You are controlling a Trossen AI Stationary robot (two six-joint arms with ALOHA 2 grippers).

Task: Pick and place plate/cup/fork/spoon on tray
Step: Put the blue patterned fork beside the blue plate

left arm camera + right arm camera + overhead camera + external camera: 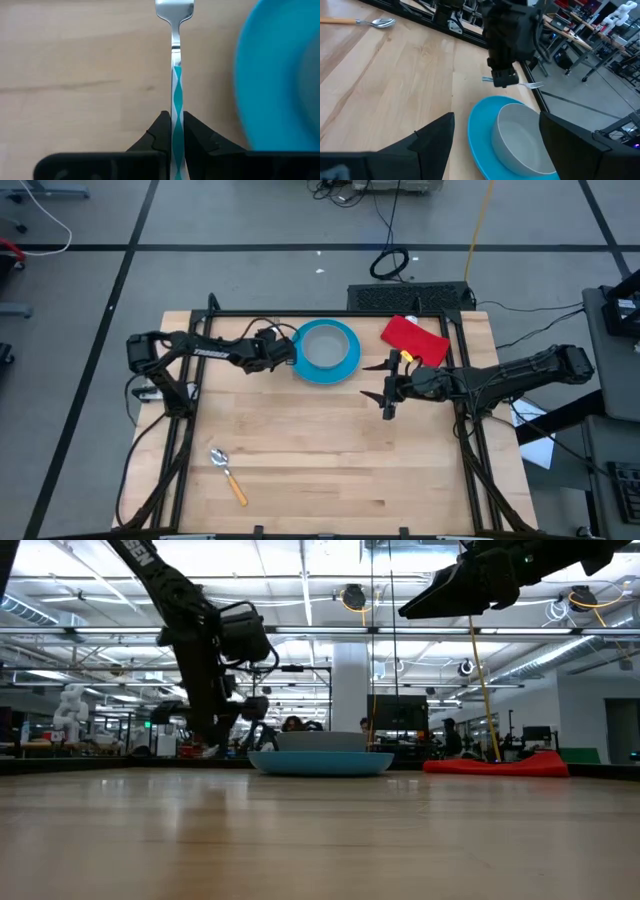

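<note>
1. Count on the wooden table (330, 450): one blue plate (345, 367), one grey cup (324, 348), one silver fork (174, 60), one orange-handled spoon (228, 475), one red cloth (414, 340); two robot arms at work.
2. Cup sits inside the plate, at the table's far centre; red cloth lies just right of the plate, apart from it.
3. Left gripper (287, 347) hangs just left of the plate's rim, arm stretched in from the table's left edge w/ elbow bent. Its fingers (197, 137) are clamped tight on the fork's handle.
4. Fork is held clear of the tabletop, per right wrist view, roughly level. Long axis runs straight out from the left gripper, tines leading, alongside the plate's rim but not touching it. Right wrist view shows the tines poking out past the gripper, handle end on the other side.
5. Right gripper (389, 383) hovers right of the plate and near the red cloth, arm reaching in from the table's right edge. Jaws spread wide, nothing between them. Low view shows it well above the table.
6. Spoon lies flat at the near-left part of the table, well apart from both grippers; bowl toward the far-left, orange handle toward the near-right, long axis diagonal.
</note>
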